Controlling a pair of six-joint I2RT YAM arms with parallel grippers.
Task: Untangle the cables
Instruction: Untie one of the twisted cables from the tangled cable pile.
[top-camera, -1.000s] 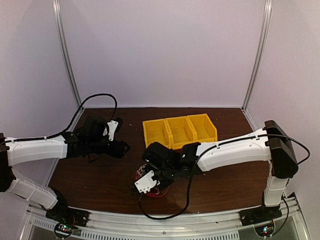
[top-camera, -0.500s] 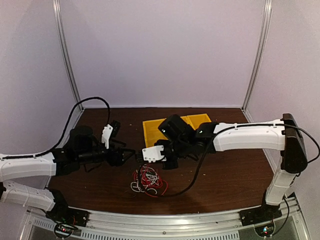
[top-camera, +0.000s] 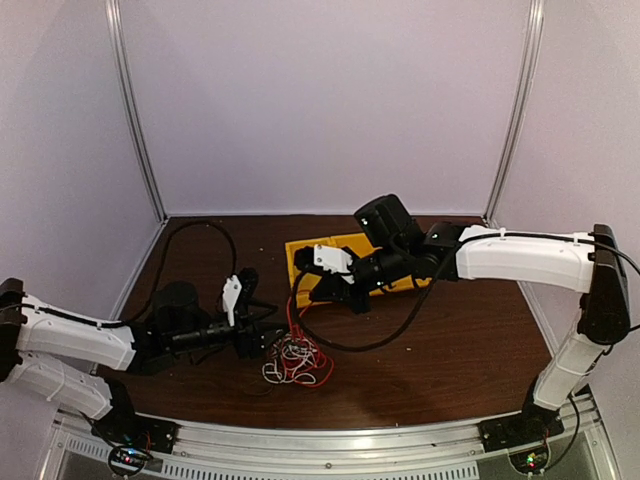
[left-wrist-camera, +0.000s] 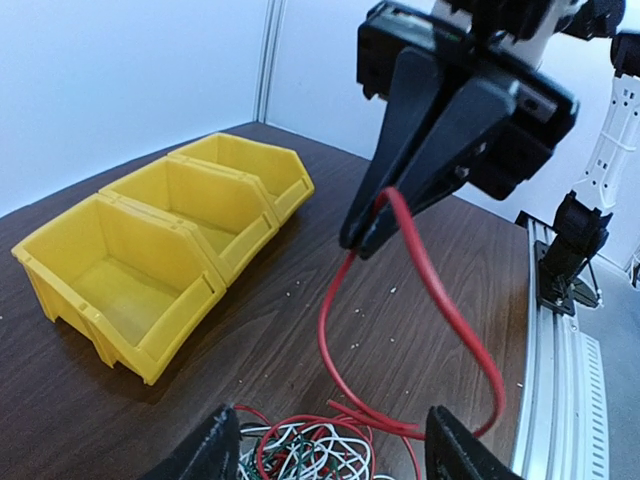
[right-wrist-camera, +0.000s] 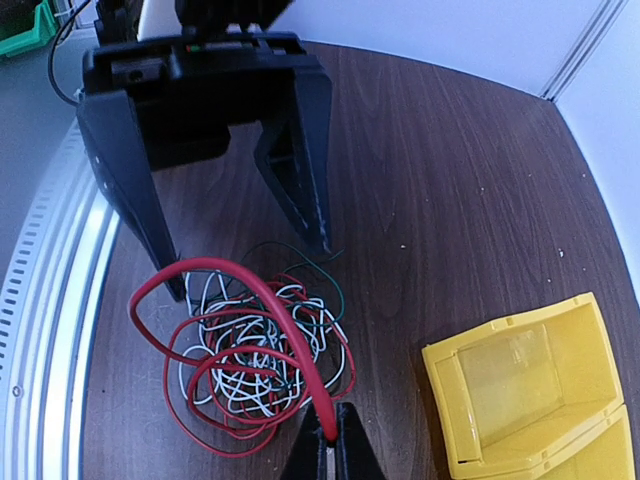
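The right gripper (left-wrist-camera: 362, 232) is pressed together on a red cable (left-wrist-camera: 440, 290), pinching it right at the fingertips. It holds that pinch up in the air, well above the table (top-camera: 450, 340). From the pinch the red cable curves down in a long open arc and runs back into the clump of cables (right-wrist-camera: 250, 370) below. So one length of it is drawn up, but its lower part is not free of the rest.

The left gripper (right-wrist-camera: 250, 265) is held up off the table, just beside the clump on the near-left side, with its fingers spread wide and nothing between them. Its tips point at the clump, and the red arc hangs down in front of them. Whether a fingertip touches any wire I cannot tell.

The clump itself lies on the table between the two grippers, near the front edge. It is a loose knot of red and white loops with at least one thin dark strand, all crossing over one another.

The row of yellow bins (left-wrist-camera: 185, 310) stands farther back, apart from the clump, and the compartments that show hold nothing.

As for progress, the job looks to be at an early stage. Only one red strand is being teased out and it is not separated yet. No cable lies apart on its own, and the whole knot of red, white and dark wires is left to pull apart. A likely next need is for the left gripper to hold the clump down while the red cable is drawn clear.
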